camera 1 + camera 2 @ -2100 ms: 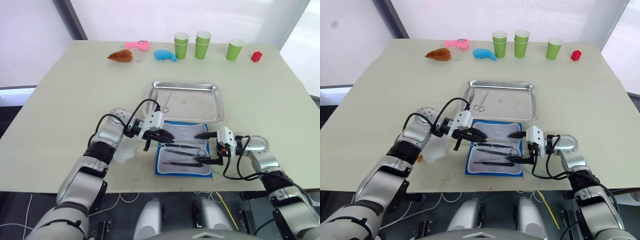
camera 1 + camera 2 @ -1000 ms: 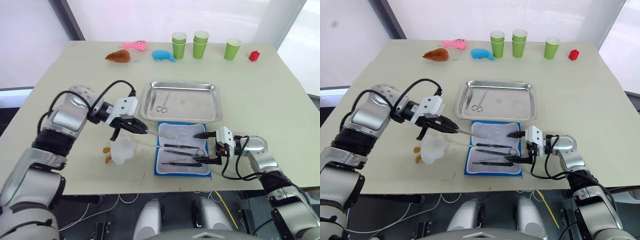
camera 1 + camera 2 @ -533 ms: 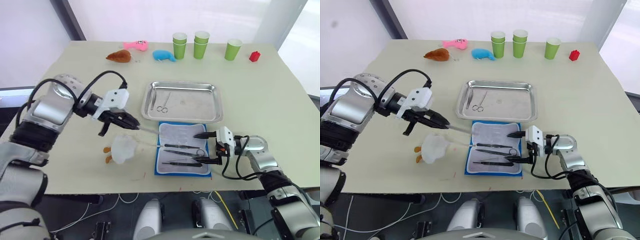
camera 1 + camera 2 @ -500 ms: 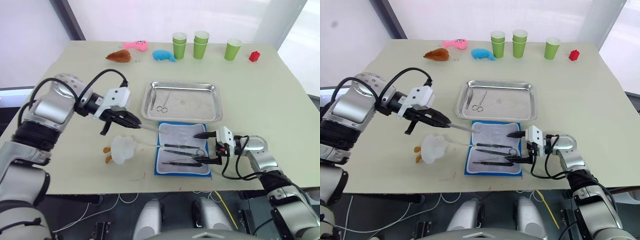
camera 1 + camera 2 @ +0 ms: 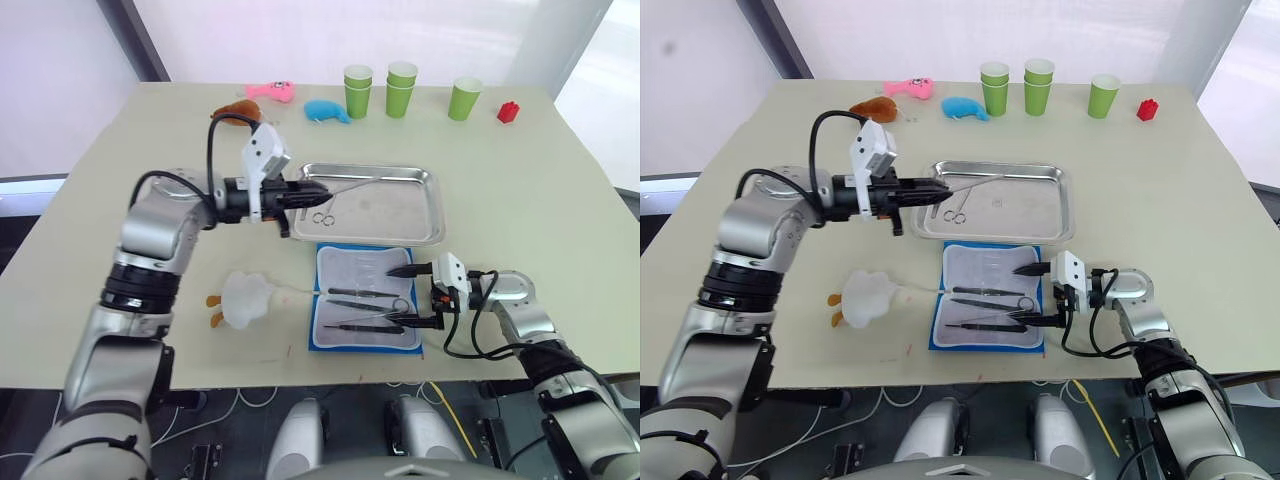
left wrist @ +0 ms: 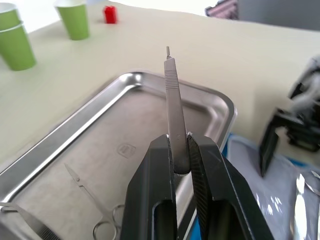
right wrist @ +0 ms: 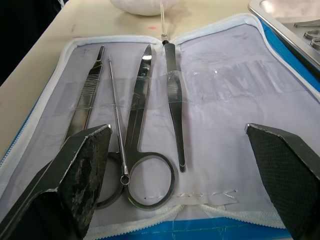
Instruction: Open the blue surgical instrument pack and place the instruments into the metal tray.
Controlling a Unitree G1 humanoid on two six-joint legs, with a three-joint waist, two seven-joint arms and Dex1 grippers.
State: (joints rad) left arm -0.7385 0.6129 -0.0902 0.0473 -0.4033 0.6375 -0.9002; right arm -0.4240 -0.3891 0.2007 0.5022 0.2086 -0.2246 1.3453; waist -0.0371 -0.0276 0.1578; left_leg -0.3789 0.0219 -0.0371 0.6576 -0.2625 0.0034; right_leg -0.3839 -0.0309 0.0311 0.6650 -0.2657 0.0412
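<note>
The left gripper hangs over the left end of the metal tray, its jaws closed on a flat scalpel handle that points across the tray. The left wrist view shows the grip clearly: both black fingers pinch the handle's lower part, and its ribbed upper length stands free above them. The same view shows small scissors and the tip of a further tool lying on the tray floor, which the head views give only as thin lines.

The blue surgical instrument pack lies unzipped and flat just beside the tray's near rim, toward the near edge of the surface, pale lining up. The right gripper rests over its right part with jaws spread wide, holding nothing. The right wrist view shows what remains in the pack: another scalpel handle, a thin probe, ring-handled scissors and tweezers, lying side by side.

A white plush toy sits left of the pack. Green cups stand along the far edge.
</note>
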